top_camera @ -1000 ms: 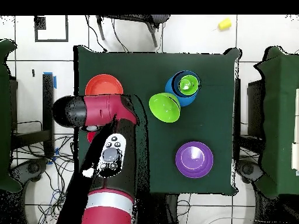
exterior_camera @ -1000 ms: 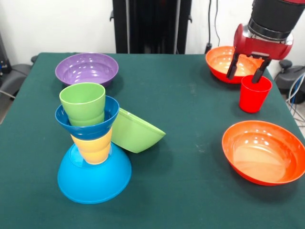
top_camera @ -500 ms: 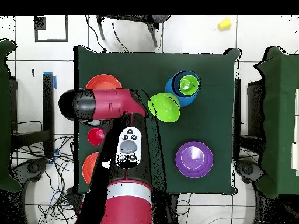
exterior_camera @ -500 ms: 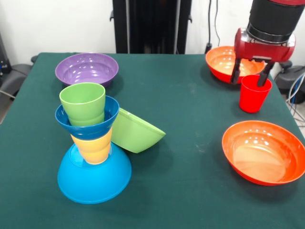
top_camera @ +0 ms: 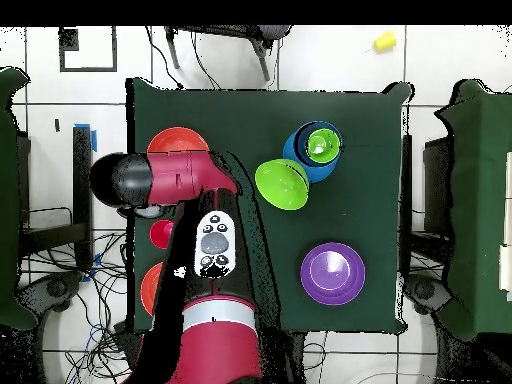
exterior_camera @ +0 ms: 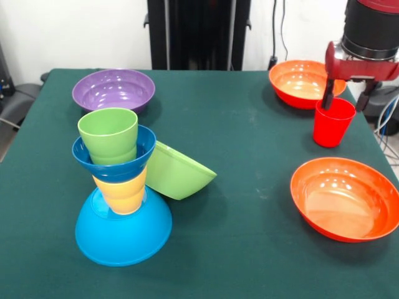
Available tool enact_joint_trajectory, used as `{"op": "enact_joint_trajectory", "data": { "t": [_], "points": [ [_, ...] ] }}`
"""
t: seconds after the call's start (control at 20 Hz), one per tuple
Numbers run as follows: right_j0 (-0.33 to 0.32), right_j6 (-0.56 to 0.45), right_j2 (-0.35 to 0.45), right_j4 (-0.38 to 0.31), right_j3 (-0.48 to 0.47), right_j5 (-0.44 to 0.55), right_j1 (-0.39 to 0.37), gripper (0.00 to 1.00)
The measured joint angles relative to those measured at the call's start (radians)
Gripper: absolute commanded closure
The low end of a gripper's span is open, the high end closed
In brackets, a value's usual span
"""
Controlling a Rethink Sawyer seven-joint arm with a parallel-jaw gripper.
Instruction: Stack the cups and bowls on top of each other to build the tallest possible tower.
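The tower stands at the front left: an upturned light-blue bowl (exterior_camera: 123, 232), a yellow cup (exterior_camera: 121, 192), a small dark-blue bowl (exterior_camera: 115, 163) and a green cup (exterior_camera: 109, 134) on top. It also shows in the overhead view (top_camera: 316, 148). A green bowl (exterior_camera: 179, 172) leans tilted against the tower. The red cup (exterior_camera: 333, 124) stands upright at the right. My gripper (exterior_camera: 345, 99) is open and empty, above and in front of the cup. One finger shows against the rim and the other is past its right side. In the overhead view the arm hides the gripper; the red cup (top_camera: 161, 234) peeks out.
A purple bowl (exterior_camera: 114, 89) sits at the back left. One orange bowl (exterior_camera: 300, 81) is at the back right, behind the red cup. The other orange bowl (exterior_camera: 346, 198) is at the front right. A small yellow object (top_camera: 384, 41) lies on the floor off the table.
My gripper has shifted right in front of the red cup and stayed open. The cup, bowls and tower have not moved.
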Motion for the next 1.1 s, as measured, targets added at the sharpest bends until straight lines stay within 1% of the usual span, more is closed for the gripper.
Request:
{"op": "enact_joint_trajectory", "data": {
  "t": [0.15,0.5,0.9,1.1],
  "points": [
    [0.0,0.0,0.031,-0.021,0.003,0.038,0.001,0.0],
    [-0.007,0.0,0.071,-0.076,0.026,0.08,0.001,0.0],
    [-0.03,0.0,0.096,-0.136,0.065,0.089,-0.002,0.0],
    [-0.05,0.0,0.102,-0.179,0.082,0.09,-0.006,0.0]
  ]
}}
